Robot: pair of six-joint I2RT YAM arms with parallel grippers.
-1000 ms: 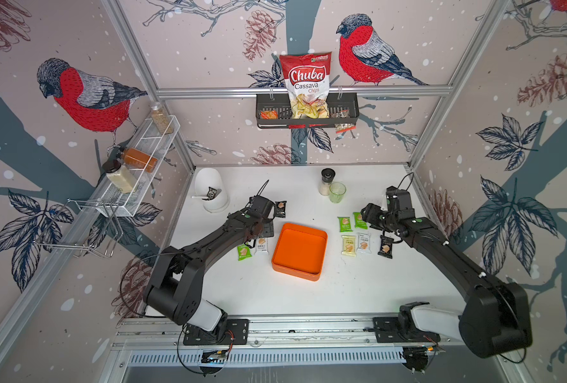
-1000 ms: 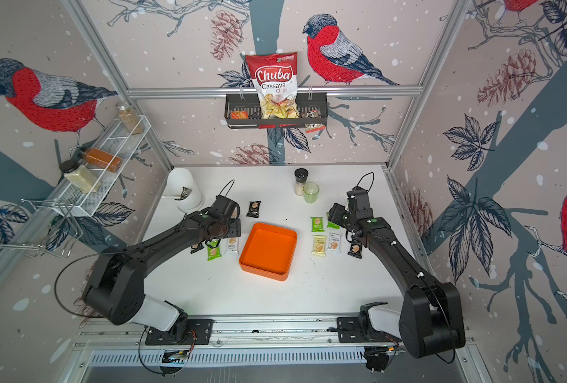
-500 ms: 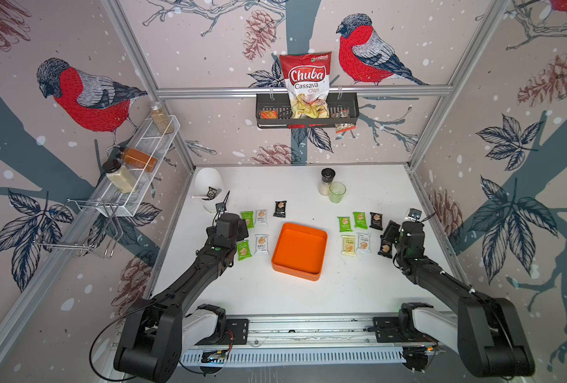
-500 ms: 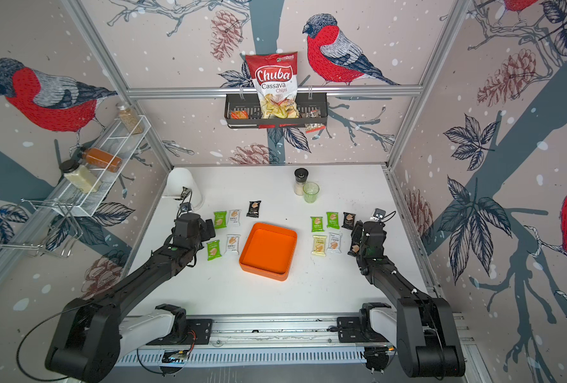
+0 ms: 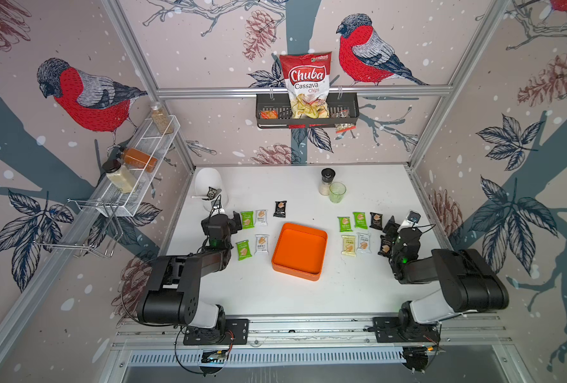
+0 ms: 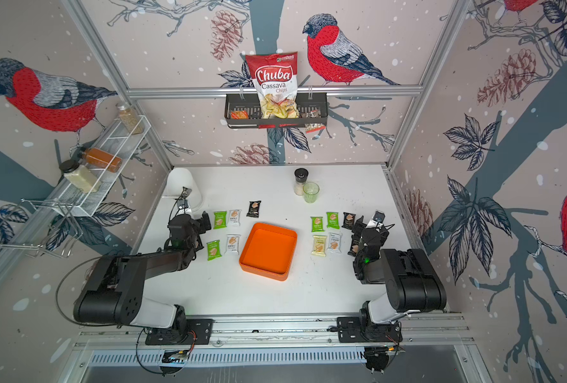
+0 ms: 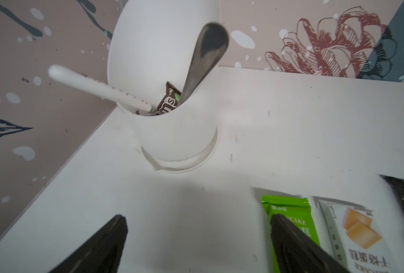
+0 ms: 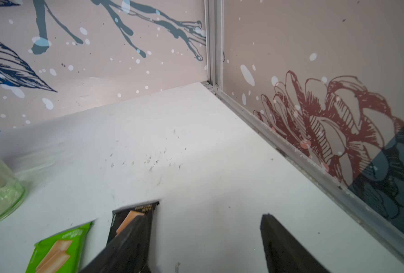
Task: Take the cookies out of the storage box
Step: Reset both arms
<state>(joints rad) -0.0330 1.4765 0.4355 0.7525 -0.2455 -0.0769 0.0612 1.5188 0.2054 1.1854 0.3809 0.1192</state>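
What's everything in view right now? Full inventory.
storage box: one, orange, table centre, empty
cookies: eleven; green, white, black, pale yellow; on table, five left of it, six right
chips bag: one, red-white, in black basket, back wall
cup: one, white, back left, holds spoon
shaker: one, black cap, table back
glass: one, green, beside shaker
jars: three, wire rack, left wall
left tool: one, black, open, empty
right tool: one, black, open, empty

I look into a booth with pale pink walls (image 5: 209, 49) printed with red-breasted birds (image 5: 86, 99) and pine cones (image 5: 258, 33), framed by aluminium posts (image 5: 135, 56). The white table (image 5: 358, 291) is evenly lit. A white wire shelf (image 5: 149, 139) hangs on the left wall, and a black basket (image 5: 348, 102) on the back rail (image 5: 209, 91).
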